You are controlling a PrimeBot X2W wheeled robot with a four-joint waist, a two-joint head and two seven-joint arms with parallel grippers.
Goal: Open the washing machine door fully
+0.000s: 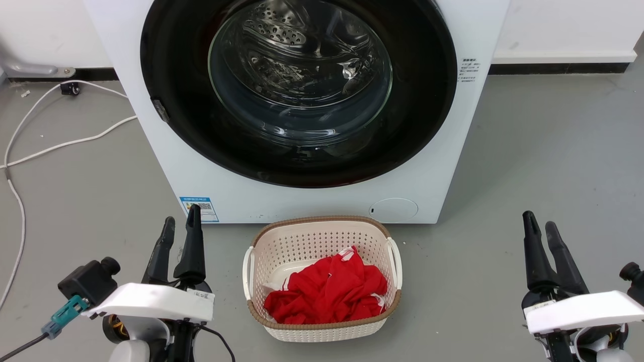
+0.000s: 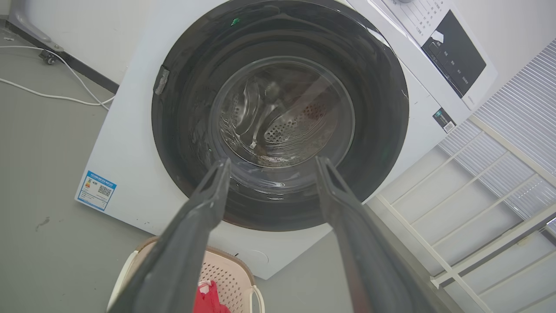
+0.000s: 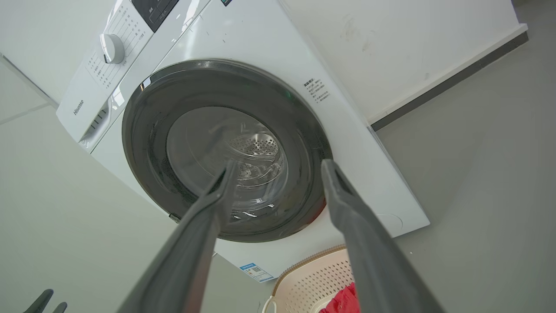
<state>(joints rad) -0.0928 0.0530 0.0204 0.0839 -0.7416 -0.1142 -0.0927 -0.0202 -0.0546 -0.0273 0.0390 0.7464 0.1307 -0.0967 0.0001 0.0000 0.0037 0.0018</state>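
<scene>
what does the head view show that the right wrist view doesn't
Head view, not right wrist: the white cable on the floor left of the washing machine. Right wrist, not head: the control knob and dark display panel up top. Both: the closed washing machine door, the red cloth in the basket, the blue label, the open right gripper.

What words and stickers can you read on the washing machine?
"Hisense": brand name on the washing machine panel.
Unreadable, too small: blue label low on its front.
Unreadable, blurred: small print beside the washing machine door.
Unreadable: print around the dial.
</scene>
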